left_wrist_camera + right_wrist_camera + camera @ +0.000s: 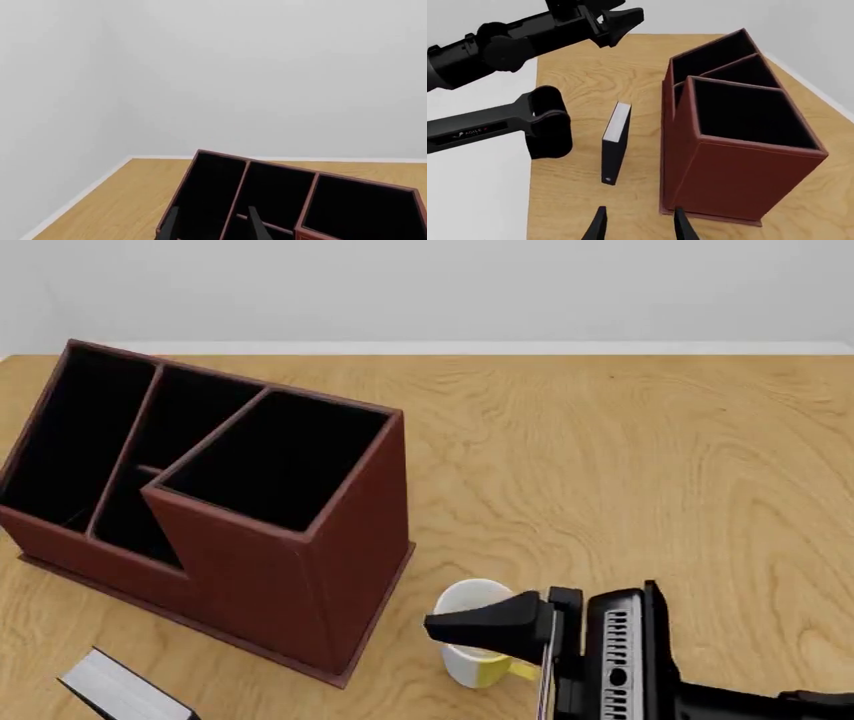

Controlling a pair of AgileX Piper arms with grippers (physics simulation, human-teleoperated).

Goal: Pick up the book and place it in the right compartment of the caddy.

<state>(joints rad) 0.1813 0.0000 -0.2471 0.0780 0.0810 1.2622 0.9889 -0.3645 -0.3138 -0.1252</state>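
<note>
Reddish-brown and black-lined, the caddy (214, 510) stood on the left half of the wooden table (627, 460), its sloped top rising toward the front; the right compartment (274, 458), the square opening with the tallest walls, sat at the near right corner of the caddy with nothing in it; two long narrow slots ran beside it toward the far left. The book (123, 688) stood upright on the table by the near edge, just in front of the caddy's base and apart from it, white page block showing; only part of it showed in the front view. The right gripper (637, 225) hung over the table's near right with its fingers parted and nothing between them; a white and yellow mug (478, 645) stood just beyond it, close to the caddy's right corner. The left gripper (212, 227) pointed over the caddy's openings, fingers likewise spread and bare. Right of the caddy and behind the mug, the tabletop ran open to the far edge.
</note>
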